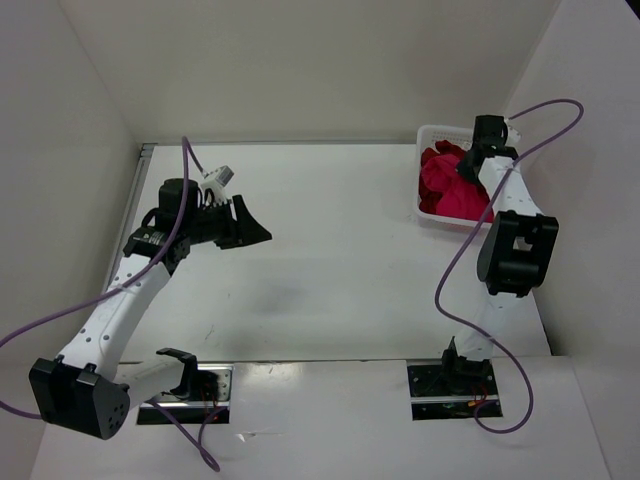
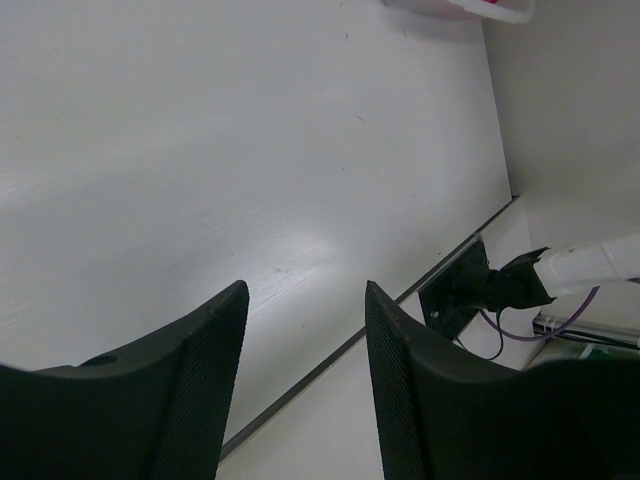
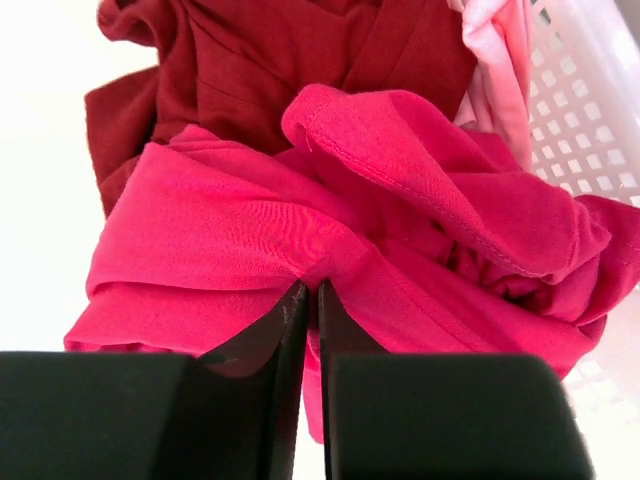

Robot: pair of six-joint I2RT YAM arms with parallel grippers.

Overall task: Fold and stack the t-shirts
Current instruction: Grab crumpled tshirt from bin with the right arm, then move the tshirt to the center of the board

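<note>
Picking a shirt out of the basket (image 3: 590,80) looks like the step in hand. The right hand (image 3: 310,290) pinches a fold of the magenta shirt (image 3: 250,230), fingers nearly together on the cloth (the dark red shirt (image 3: 270,60) and pink shirt (image 3: 495,50) lie bunched beside it). The left hand (image 2: 305,295) hangs parted and empty over the desk (image 2: 200,150). The next move calls for lifting the shirt clear and spreading it flat.

The white desk (image 1: 330,250) is flat and matte, with walls on three sides. A white perforated basket (image 1: 440,219) sits on it at the far right corner.
</note>
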